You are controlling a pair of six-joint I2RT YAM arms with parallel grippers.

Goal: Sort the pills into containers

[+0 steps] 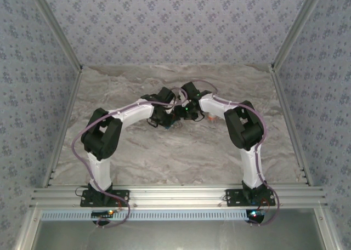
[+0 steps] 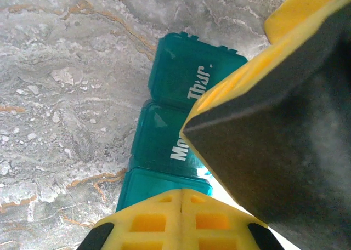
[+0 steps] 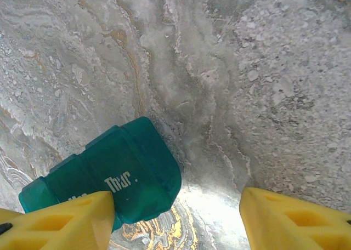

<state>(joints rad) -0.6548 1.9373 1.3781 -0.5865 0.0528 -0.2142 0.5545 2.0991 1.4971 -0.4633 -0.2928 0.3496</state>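
Observation:
The teal-blue pill box (image 2: 181, 91) lies on the marble table with its lids closed, and I can read "Thur." and part of "Mon". My left gripper (image 2: 181, 194) is shut, its yellow fingertips pressed together right over the near compartment of the box. In the left wrist view one yellow and black finger (image 2: 274, 129) of the right gripper covers the box's right side. My right gripper (image 3: 175, 209) is open, and its left finger (image 3: 60, 222) rests against the "Thur." end of the pill box (image 3: 126, 173). From above, both grippers (image 1: 164, 118) (image 1: 187, 112) meet at mid-table. No pills are in sight.
A small orange object (image 1: 210, 118) sits just right of the right wrist. Patterned walls with metal rails (image 1: 66, 124) close in the marble table (image 1: 181, 157) on the left, right and back.

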